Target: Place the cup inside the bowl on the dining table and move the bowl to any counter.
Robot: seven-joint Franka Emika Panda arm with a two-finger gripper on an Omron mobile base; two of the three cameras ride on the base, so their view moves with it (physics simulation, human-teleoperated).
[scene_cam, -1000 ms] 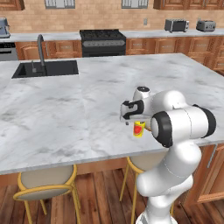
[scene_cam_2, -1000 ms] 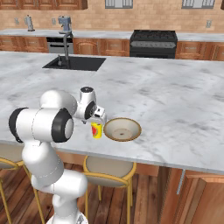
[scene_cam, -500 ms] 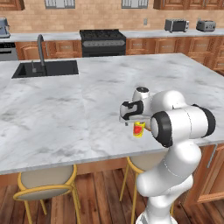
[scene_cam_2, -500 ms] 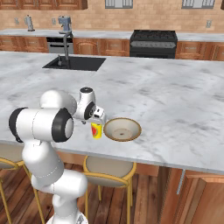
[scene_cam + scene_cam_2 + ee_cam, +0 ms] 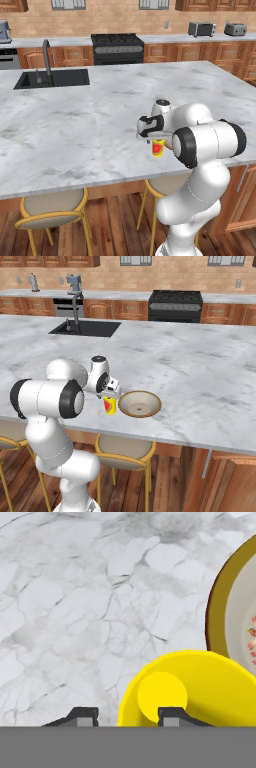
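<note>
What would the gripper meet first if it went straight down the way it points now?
Most likely the cup, right beneath the gripper; under it lies the table.

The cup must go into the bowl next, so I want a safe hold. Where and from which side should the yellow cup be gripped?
Grip the yellow cup across its narrow upright wall near the rim, coming from above. It stands upright beside the bowl, and the end effector already sits over it, so a top-down pinch should lift cleanly.

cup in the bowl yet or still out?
Out. The cup stands upright on the dining table beside the bowl, under the gripper.
</note>
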